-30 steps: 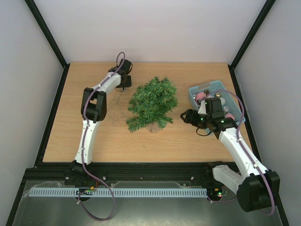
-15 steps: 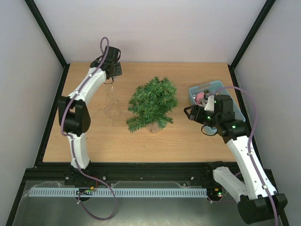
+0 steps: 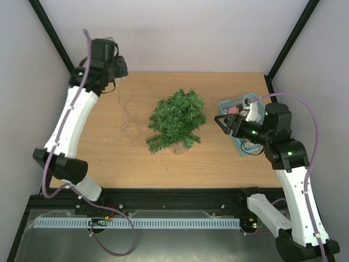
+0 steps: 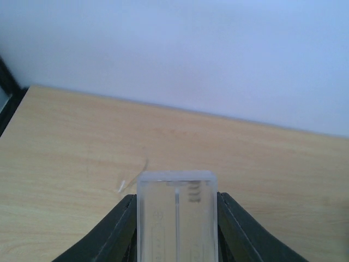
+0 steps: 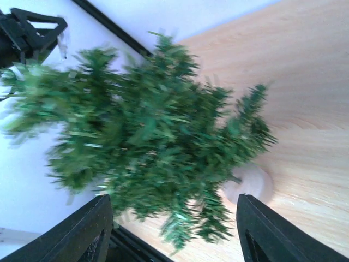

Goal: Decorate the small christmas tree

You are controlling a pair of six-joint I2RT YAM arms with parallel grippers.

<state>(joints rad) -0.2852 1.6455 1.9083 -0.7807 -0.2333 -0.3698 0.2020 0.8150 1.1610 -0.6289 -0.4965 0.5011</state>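
1. Top external view: the small christmas tree point(image 3: 177, 117) stands upright near the middle of the counter point(image 3: 218, 158). Its brownish round base point(image 3: 177, 147) rests on the wood at the near side of the branches.
2. The left tool point(image 3: 112, 68) is raised high over the far-left corner of the counter, well apart from the tree.
3. A thin pale strand point(image 3: 126, 112) hangs from the left tool and trails over the counter left of the tree. Whether it touches the branches cannot be told.
4. In the left wrist view, the left tool point(image 4: 177, 218) is clamped on a clear plastic block point(image 4: 177, 202), one dark finger pressed to each side. Bare wood and a pale wall lie beyond it.
5. The right tool point(image 3: 222, 124) hovers just right of the tree with its tips pointing at the branches, not touching them.
6. In the right wrist view, the right tool point(image 5: 173, 202) has its fingers point(image 5: 82, 232) spread apart with nothing held. The tree point(image 5: 152, 136) fills the view ahead, and its base point(image 5: 248, 185) shows against the wood.
7. A light-blue basket point(image 3: 240, 102) sits at the far right of the counter behind the right arm, which partly covers it. A pink ornament point(image 3: 232, 111) shows inside.
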